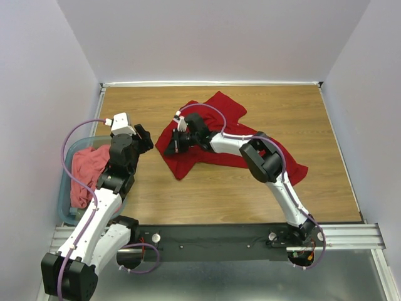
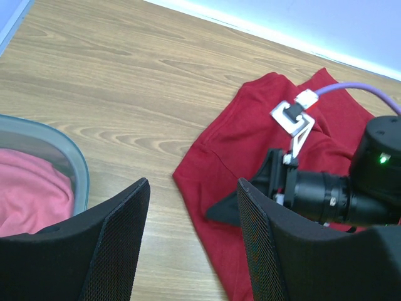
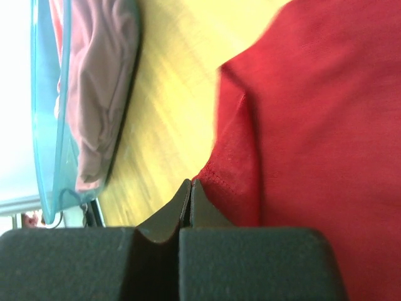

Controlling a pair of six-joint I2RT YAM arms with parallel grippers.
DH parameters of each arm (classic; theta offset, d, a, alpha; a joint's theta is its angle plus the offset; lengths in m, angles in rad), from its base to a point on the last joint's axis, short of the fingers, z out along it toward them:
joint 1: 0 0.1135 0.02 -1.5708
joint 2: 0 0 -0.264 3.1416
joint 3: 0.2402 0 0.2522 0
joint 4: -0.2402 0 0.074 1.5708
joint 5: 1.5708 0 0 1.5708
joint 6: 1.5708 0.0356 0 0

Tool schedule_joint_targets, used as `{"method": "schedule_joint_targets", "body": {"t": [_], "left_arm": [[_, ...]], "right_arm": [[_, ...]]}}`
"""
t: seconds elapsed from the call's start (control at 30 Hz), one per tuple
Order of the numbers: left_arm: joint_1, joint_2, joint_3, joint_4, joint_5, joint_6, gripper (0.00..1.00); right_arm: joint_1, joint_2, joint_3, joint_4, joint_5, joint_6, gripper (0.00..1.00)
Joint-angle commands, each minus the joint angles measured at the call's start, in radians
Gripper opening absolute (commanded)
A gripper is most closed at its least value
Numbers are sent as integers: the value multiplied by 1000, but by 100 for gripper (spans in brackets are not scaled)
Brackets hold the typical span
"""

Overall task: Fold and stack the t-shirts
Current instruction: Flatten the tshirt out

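Status: crimson t-shirt [image 1: 220, 105] crumpled on table [image 1: 294, 113]; coral-pink t-shirt [image 1: 86, 168] in tub [image 2: 75, 157]. Fingers of right gripper [image 3: 190, 188] closed, apparently pinching thin bit of crimson hem — risk: slips out on pull. Fingers of left gripper [image 2: 191, 185] apart, empty — 1-sided drag would bunch cloth.

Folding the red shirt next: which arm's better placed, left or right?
Right. The right gripper is shut on the hem of the crimson t-shirt, on the side facing the tub. The left gripper hangs open over the table between tub and shirt, touching no cloth.
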Motion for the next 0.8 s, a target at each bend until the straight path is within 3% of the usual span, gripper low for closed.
{"method": "schedule_joint_targets", "body": {"t": [0.0, 0.23, 0.33, 0.37, 0.47, 0.6, 0.77], "left_arm": [[9, -20, -10, 1, 15, -7, 66], [12, -28, -13, 2, 12, -8, 66], [12, -31, -15, 2, 12, -10, 65], [12, -33, -15, 2, 12, -13, 66], [12, -34, -15, 2, 12, -12, 65], [13, -42, -18, 2, 9, -12, 66], [13, -48, -21, 2, 10, -15, 66]], "right_arm": [[51, -24, 14, 0, -17, 3, 0], [152, -2, 69, 2, -34, 41, 3], [170, 7, 95, 2, -46, 67, 14], [175, 5, 100, 2, -49, 84, 26], [178, -5, 100, 2, -61, 95, 42], [170, -106, -12, -8, 17, 60, 46], [91, -290, -218, -170, 225, -63, 49]]}}
